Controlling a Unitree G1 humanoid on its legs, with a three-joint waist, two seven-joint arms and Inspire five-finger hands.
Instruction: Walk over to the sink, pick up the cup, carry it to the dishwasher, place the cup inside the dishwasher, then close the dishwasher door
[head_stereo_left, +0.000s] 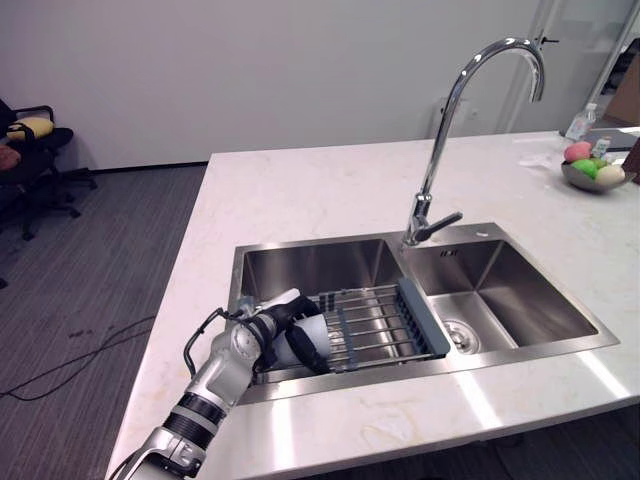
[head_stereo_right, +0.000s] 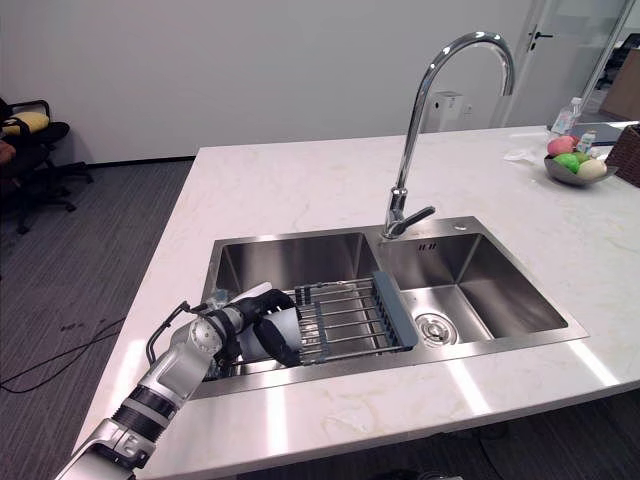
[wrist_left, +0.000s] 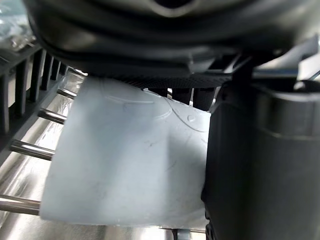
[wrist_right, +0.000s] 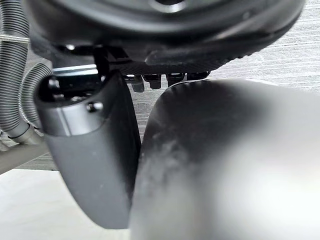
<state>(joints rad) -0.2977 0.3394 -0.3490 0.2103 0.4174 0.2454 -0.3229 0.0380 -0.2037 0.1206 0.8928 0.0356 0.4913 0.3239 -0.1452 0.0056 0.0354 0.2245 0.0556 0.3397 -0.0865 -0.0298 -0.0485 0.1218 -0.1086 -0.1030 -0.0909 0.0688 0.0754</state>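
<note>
Steel sink: the left hand curls its fingers round the pale cup in the rack, apparently securing it for lifting.

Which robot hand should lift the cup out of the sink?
Left. The left hand is down in the sink, curled round the pale cup. The right hand is elsewhere, with carpet floor behind it.

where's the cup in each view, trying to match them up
left eye view: cup in the left hand, front of the left basin, at the rack's left end.
right eye view: cup in the same spot, lower left of centre.
left wrist view: cup's pale side close up against the hand.
right wrist view: right hand over striped floor.
Shared landmark: the rack's bars.
</note>
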